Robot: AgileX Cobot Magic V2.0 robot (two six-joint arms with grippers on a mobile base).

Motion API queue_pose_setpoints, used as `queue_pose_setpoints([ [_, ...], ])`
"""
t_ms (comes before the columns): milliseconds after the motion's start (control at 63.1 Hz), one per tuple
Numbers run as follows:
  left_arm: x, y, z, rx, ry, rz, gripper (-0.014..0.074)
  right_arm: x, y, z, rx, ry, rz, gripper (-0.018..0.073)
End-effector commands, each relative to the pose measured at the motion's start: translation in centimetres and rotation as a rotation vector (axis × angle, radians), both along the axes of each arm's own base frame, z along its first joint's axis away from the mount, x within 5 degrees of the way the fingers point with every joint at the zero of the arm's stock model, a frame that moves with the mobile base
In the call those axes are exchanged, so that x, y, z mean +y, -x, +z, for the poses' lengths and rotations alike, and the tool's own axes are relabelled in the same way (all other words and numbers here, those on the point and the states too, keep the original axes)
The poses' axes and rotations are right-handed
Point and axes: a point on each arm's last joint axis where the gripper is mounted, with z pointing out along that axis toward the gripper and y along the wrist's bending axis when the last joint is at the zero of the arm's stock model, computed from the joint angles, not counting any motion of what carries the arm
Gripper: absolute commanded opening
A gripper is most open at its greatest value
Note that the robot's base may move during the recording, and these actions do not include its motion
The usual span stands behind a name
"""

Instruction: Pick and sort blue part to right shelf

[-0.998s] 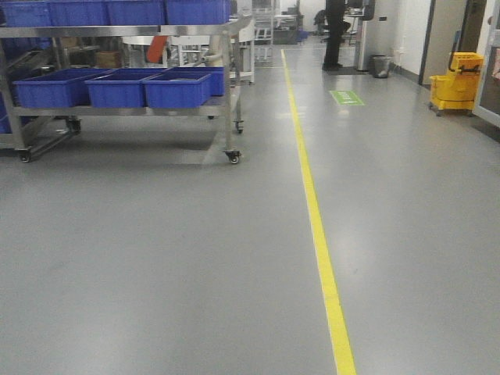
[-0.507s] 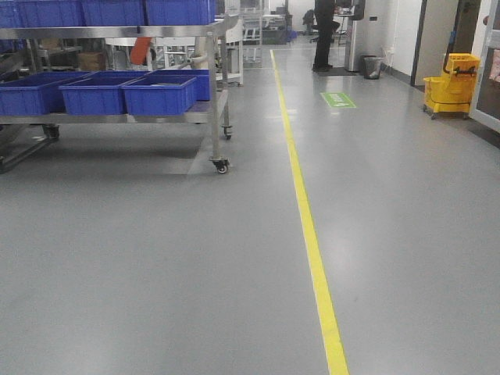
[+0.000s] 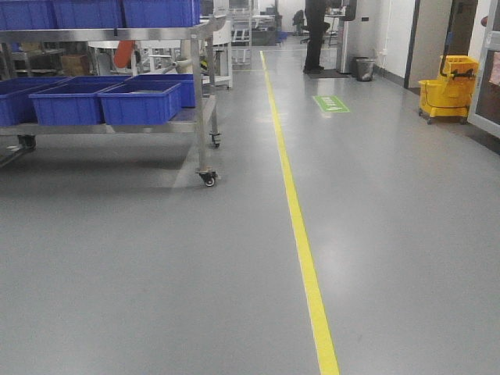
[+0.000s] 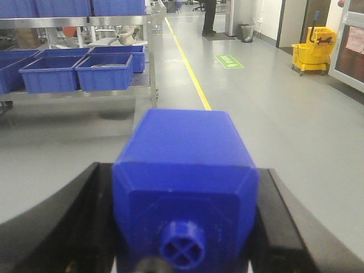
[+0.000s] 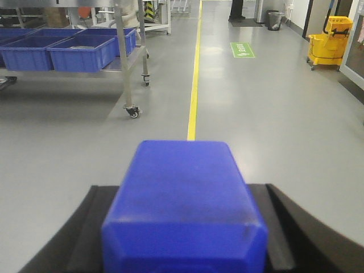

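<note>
The rack (image 3: pixel 101 35) has slid left in the front view, so the base is swinging right mid-transit, with the right end effector (image 5: pixel 185 227) gripping the blue part (image 5: pixel 185 187) and the left end effector (image 4: pixel 182 222) gripping a knobbed block (image 4: pixel 187 153).

1. The steel rack (image 3: pixel 101 34) runs off the left edge of the front view, and its upper blue bins (image 3: pixel 117 12) are cut by the top edge.
2. The person (image 3: pixel 315 35) down the aisle shows legs only; the rest lies above the frame.
3. The lettering on the green floor mark (image 3: pixel 331 103) is too small to read.
4. What lies in the lower bins (image 3: pixel 141 101) cannot be told.
5. The left gripper (image 4: pixel 182 170) clamps a knobbed blue block (image 4: pixel 185 142). The block hides the inner faces of the fingers (image 4: pixel 68 227), and the lower edge cuts off both.
6. The right gripper (image 5: pixel 183 190) grips the blue part (image 5: pixel 185 170). Its near face is cut by the lower edge and its far end is hidden, so which end bears the cap cannot be told.
</note>
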Motion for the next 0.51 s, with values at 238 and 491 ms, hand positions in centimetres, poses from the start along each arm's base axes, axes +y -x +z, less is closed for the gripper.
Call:
queue_pose_setpoints([
  [238, 0.04, 0.07, 1.71, -0.107, 0.026, 0.003, 0.0386, -0.10, 0.06, 1.86, -0.119, 0.002, -0.013, 0.0393],
  [491, 0.04, 0.07, 1.71, -0.107, 0.026, 0.003, 0.0386, -0.10, 0.06, 1.86, -0.119, 0.002, -0.013, 0.0393],
])
